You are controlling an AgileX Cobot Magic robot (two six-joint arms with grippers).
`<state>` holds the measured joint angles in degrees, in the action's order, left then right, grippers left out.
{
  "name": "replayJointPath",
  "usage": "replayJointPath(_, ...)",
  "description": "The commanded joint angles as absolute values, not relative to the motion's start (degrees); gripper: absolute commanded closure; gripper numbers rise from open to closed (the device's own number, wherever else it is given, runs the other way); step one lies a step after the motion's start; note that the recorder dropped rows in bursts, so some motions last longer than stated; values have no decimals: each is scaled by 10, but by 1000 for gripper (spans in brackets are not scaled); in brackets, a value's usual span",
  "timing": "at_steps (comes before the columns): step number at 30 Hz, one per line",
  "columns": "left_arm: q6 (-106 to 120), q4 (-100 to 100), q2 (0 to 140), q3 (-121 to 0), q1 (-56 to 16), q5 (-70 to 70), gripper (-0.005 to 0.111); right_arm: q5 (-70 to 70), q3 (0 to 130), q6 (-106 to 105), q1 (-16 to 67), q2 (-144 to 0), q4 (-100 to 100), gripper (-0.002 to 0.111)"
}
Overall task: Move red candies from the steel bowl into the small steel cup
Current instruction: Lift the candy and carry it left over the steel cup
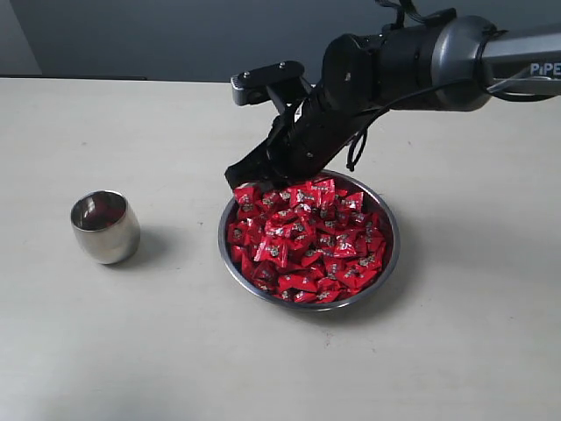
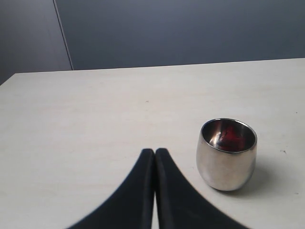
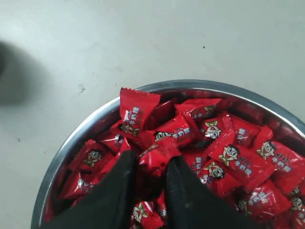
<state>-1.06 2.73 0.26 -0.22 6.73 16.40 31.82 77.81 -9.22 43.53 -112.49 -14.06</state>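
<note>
The steel bowl point(image 1: 230, 260) sits at mid-table, heaped with red candies point(image 1: 311, 241). My right gripper point(image 1: 238, 178) hangs over the bowl's rim on the side facing the cup. In the right wrist view this gripper point(image 3: 151, 160) is shut on one red candy point(image 3: 159, 151), just over the pile point(image 3: 228, 157) inside the bowl's rim point(image 3: 95, 119). The small steel cup point(image 1: 105, 226) stands upright to the left of the bowl, apart from it. In the left wrist view the cup point(image 2: 226, 153) shows something red inside point(image 2: 232, 135). My left gripper point(image 2: 155, 151) is shut and empty, a little short of the cup.
The pale table point(image 1: 175, 351) carries only the bowl and the cup. A dark wall point(image 1: 175, 35) runs behind the table's far edge. The right arm point(image 1: 412, 61) reaches in from the upper right above the bowl.
</note>
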Motion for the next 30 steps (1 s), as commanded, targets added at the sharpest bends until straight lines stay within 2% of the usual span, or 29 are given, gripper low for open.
replayJointPath(1,-11,26,0,0,68,163,106,323,780,-90,434,-1120,-135,96)
replayJointPath(12,-11,26,0,0,68,163,106,309,789,-166,434,-1120,-226,96)
replayJointPath(26,-11,26,0,0,68,163,106,365,913,-286,437,-1167,-381,96)
replayJointPath(30,-11,26,0,0,68,163,106,380,950,-295,462,-1188,-375,96)
